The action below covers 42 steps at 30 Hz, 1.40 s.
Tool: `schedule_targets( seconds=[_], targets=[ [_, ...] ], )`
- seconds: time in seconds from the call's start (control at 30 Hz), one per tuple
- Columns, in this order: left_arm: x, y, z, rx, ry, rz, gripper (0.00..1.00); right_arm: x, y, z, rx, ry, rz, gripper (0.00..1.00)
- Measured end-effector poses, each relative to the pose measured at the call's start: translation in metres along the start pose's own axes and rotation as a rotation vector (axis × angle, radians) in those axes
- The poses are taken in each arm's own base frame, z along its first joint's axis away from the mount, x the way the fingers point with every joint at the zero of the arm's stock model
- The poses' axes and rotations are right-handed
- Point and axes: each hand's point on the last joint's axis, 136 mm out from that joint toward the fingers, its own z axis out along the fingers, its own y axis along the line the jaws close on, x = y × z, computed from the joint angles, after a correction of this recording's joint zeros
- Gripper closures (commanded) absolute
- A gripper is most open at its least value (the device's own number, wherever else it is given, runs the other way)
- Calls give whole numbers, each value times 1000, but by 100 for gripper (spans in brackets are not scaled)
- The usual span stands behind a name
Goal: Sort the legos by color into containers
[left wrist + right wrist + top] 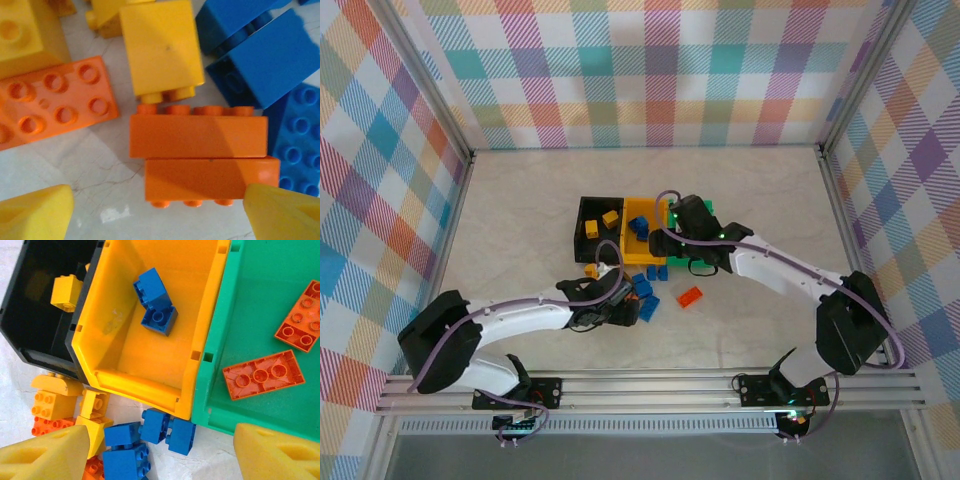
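Two blue studded plastic bricks (159, 320) are lying in the yellow-orange rectangular plastic bin (135, 382), the right gripper (160, 455) is hovering wide open above, and the left gripper (157, 215) is straddling, even wider, two touching orange plastic bricks (200, 157) on the table (100, 170).

Three bins (581, 226), two blue bricks (156, 302) in yellow bin (135, 382), two orange bricks (262, 374) in green bin (250, 315)
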Motion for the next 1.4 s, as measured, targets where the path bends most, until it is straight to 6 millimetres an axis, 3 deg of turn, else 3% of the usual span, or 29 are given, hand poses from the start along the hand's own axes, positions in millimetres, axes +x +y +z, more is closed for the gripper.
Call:
schedule_targets(
  seconds=[0.2, 0.33, 0.5, 0.7, 0.83, 1.0, 1.13, 1.4],
  targets=[
    [-4, 3, 2, -14, -34, -33, 14, -6, 2, -7, -10, -32, 2, 24],
    [12, 24, -5, -53, -27, -47, 14, -2, 0, -6, -10, -30, 4, 24],
    [32, 54, -26, -102, -15, -60, 13, 0, -1, -5, -9, -30, 4, 24],
    [25, 51, -49, -35, -62, -93, 6, 0, -1, -4, -11, -32, 5, 24],
    [19, 38, -39, -33, -31, -75, 6, -1, -1, -4, -12, -34, 7, 24],
    [7, 18, -10, -63, 7, -41, 6, 0, -2, -4, -11, -33, 9, 23],
    [12, 18, 7, -94, 35, -30, 6, 0, -3, -11, -13, -45, 9, 23],
    [17, 24, 18, -130, 41, -25, 24, -5, -2, -18, -19, -70, 10, 23]
  ],
)
